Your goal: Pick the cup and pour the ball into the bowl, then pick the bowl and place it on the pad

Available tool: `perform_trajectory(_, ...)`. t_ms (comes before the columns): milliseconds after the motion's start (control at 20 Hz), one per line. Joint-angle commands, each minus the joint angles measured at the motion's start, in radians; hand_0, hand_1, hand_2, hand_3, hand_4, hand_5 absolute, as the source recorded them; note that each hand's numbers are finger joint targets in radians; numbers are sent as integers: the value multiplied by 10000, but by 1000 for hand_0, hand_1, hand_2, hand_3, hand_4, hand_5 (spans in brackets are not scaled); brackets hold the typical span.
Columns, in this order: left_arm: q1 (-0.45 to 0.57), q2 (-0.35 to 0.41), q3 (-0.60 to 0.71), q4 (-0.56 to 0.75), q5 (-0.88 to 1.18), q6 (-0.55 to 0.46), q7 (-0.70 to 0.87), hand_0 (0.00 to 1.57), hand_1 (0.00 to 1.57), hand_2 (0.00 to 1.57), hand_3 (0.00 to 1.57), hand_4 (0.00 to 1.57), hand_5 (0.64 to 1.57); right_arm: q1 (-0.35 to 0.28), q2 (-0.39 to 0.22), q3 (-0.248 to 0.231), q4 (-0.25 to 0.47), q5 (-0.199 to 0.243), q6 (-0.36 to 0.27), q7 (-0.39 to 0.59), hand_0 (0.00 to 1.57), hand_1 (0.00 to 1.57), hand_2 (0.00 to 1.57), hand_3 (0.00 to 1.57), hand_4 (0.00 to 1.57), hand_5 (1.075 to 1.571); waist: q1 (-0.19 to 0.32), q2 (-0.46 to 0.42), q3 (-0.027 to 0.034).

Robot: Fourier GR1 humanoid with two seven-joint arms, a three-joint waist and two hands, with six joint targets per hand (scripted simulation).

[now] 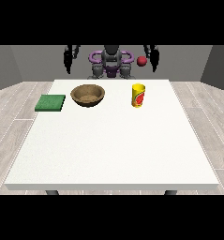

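On the large white table (108, 154): a yellow cylindrical cup (138, 95) with a red mark stands upright, well to the right of a brown wooden bowl (88, 94); a flat green square pad (50, 102) lies just left of the bowl. Beyond the cup, a small red ball (141, 61) hangs in the air above it, not inside. Farthest, the hand at the view's right (153, 57) and the hand at the view's left (69, 58) hang raised, finger spread untellable; best approach the cup from its side, keeping it upright.

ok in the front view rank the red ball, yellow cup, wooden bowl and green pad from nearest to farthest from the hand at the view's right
From the hand at the view's right:
1. Red ball, in the air just beside that hand, above the table's far edge.
2. Yellow cup, standing right of the table's middle.
3. Wooden bowl, left of the cup.
4. Green pad, at the table's left edge.
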Motion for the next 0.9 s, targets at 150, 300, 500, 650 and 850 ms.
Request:
perform_trajectory(150, -164, 460, 106, -883, 16, -64, 783, 0, 0, 0, 0, 0, 1524, -82, -415, -151, -854, -35, 11, 810, 0, 0, 0, 0, 0, 1568, -60, -2252, -43)
perform_trajectory(300, 1528, -764, -348, -1342, 1433, -638, 229, 0, 0, 0, 0, 0, 1524, 1486, 413, -449, -489, -888, -2, -156, 0, 0, 0, 0, 0, 1568, 250, -3130, -41)
perform_trajectory(500, 1555, -868, -1742, -2660, 1427, 298, 693, 0, 0, 0, 0, 0, 1525, 707, 333, -880, -540, -712, -429, -541, 0, 0, 0, 0, 0, 1567, 649, -2208, -45)
perform_trajectory(650, 2450, -623, -1497, -3027, 1029, -258, -545, 0, 0, 0, 0, 0, 1507, 509, -25, -1083, -982, -1021, -37, -506, 0, 0, 0, 0, 0, 1566, 436, -1374, -49)
perform_trajectory(850, 819, -309, -1107, -3451, 547, 135, 411, 0, 0, 0, 0, 0, 1453, -236, 6, -859, -714, -854, -69, -466, 0, 0, 0, 0, 0, 1566, 299, -640, -48)
